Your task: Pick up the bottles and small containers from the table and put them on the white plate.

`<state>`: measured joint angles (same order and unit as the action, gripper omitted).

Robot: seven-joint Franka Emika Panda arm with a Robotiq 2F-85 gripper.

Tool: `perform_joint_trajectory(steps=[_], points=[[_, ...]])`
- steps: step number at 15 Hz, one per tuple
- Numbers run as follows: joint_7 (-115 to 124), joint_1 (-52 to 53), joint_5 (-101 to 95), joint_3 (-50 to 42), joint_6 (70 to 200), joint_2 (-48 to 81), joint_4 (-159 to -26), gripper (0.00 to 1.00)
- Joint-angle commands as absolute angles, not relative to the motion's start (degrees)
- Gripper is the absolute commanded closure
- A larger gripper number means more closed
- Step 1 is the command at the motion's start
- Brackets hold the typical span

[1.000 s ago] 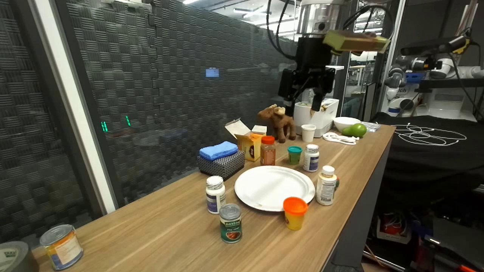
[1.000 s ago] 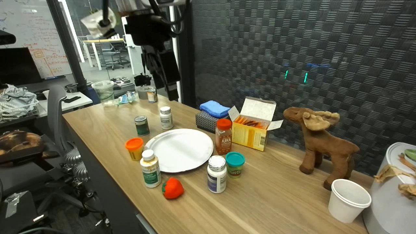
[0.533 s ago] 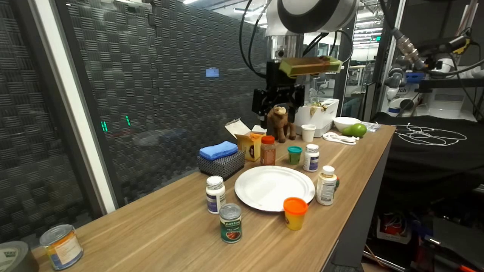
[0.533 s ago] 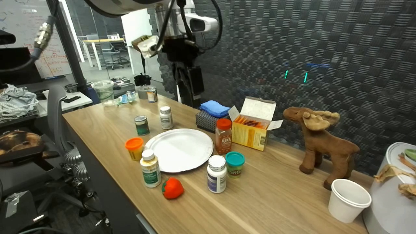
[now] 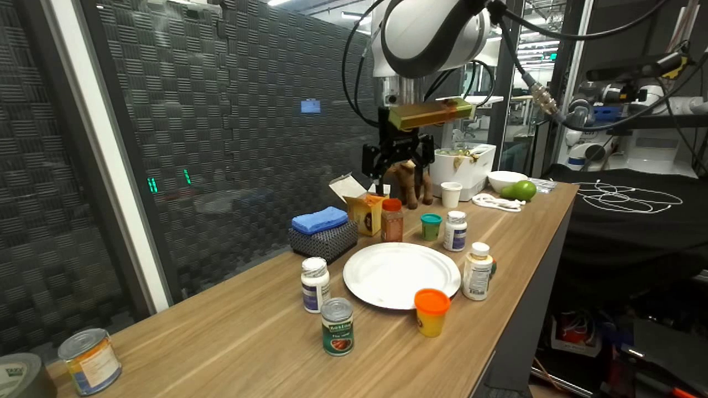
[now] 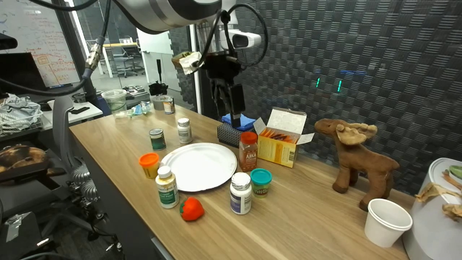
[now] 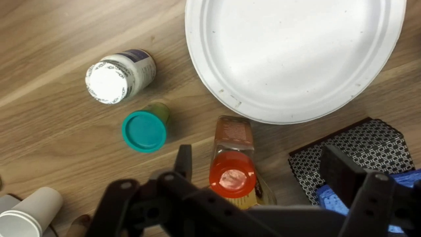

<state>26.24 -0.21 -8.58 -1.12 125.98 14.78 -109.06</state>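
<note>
My gripper (image 7: 259,161) hangs open above the far side of the table (image 5: 232,326), with nothing between its fingers. In the wrist view the red cap of the orange-red sauce bottle (image 7: 233,176) shows between the jaws, lower down, nearer the left finger (image 7: 184,161). The white plate (image 5: 401,275) lies bare beside that bottle. Around it stand white-capped bottles (image 5: 315,284), (image 5: 455,231), (image 6: 168,187), a teal-lidded small container (image 7: 144,130) and an orange-lidded yellow cup (image 5: 431,312). All stand upright on the wood.
A patterned box (image 6: 231,134) with a blue cloth (image 5: 319,219) and an open yellow tea box (image 6: 277,151) stand close to the sauce bottle. A toy moose (image 6: 357,159), paper cups (image 6: 388,223), a red toy pepper (image 6: 192,209) and a green can (image 5: 337,327) are also on the table.
The arm has come down and across toward the sauce bottle and the patterned box, its jaws staying open. Everything on the table is where it was.
</note>
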Motion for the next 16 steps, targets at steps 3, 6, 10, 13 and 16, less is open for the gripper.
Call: perform_joint_trajectory(steps=[3, 6, 10, 13, 16], points=[[26.9, 0.9, -8.3, -3.5, 123.4, 20.7, -101.8, 0.00], [26.5, 0.7, -7.3, -4.1, 122.5, 23.2, -99.1, 0.00], [25.7, 0.1, -5.3, -4.6, 121.1, 25.3, -97.1, 0.00], [25.0, -0.4, -3.0, -4.6, 119.9, 26.5, -95.6, 0.00], [24.9, -0.6, -1.4, -4.7, 119.6, 27.6, -94.3, 0.00]])
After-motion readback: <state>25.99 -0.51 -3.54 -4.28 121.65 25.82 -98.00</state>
